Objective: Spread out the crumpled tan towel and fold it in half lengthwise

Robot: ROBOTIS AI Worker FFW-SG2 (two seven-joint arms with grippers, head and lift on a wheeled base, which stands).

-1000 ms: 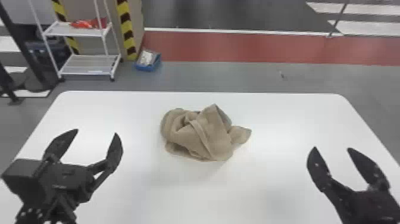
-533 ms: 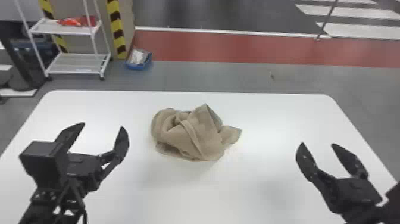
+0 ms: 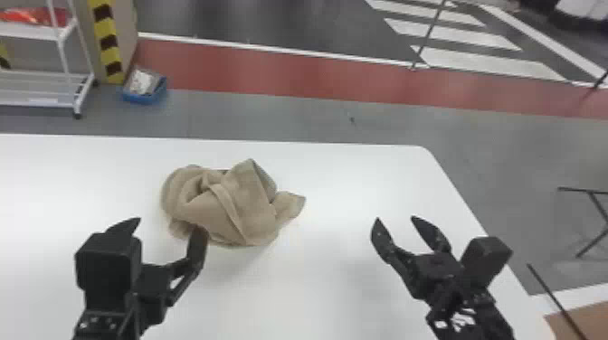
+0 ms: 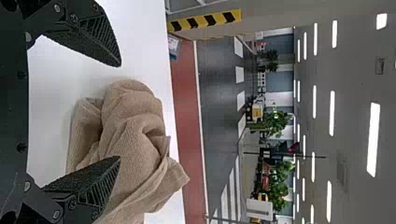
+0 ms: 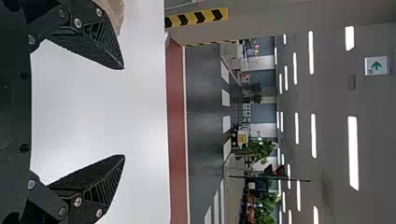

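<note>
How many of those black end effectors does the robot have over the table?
2. The left end effector is open at the near left of the crumpled tan towel; the right end effector is open over the white table, right of the towel.

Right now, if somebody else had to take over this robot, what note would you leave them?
Left gripper: open, empty, by the near left side of the tan towel.
Right gripper: open, empty, over the table, right of the towel.
Towel: crumpled in a heap on the table.
Done: neither spreading nor folding.
To do: spread it out, then fold it in half lengthwise.
</note>
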